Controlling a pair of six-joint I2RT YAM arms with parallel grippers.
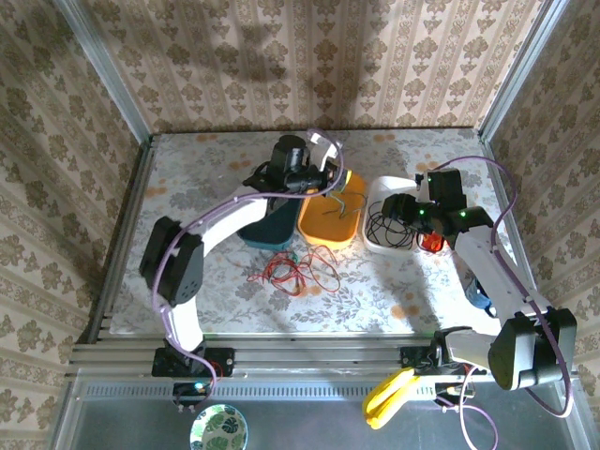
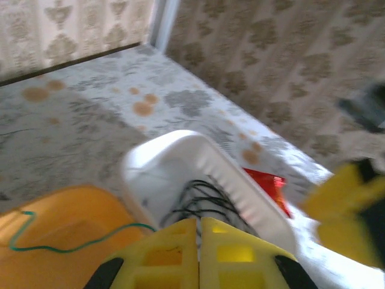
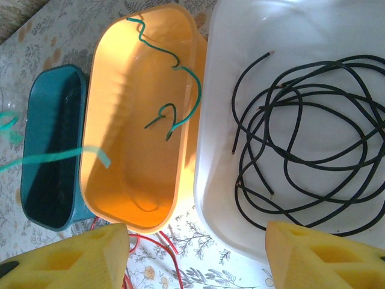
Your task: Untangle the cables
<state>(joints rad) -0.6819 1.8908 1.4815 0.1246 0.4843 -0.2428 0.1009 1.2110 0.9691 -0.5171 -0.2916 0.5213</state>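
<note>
On the floral-patterned table [image 1: 197, 178]: three oblong tubs, thin cables partly sorted.
Black cables [image 3: 301, 162] lie in loose loops in the white tub [image 3: 213, 180]. A kinked green cable [image 3: 197, 84] lies in the orange tub [image 3: 120, 72], with the teal tub [image 3: 36, 120] beside it. Red cables [image 1: 292, 272] lie tangled on the table near the tubs. Right gripper [image 3: 195, 241]: released, yellow pocketed fingers wide apart near the white tub. Left gripper [image 2: 198, 241]: fingers nearly together, thin slit; grip on the green cable cannot be determined.
</note>
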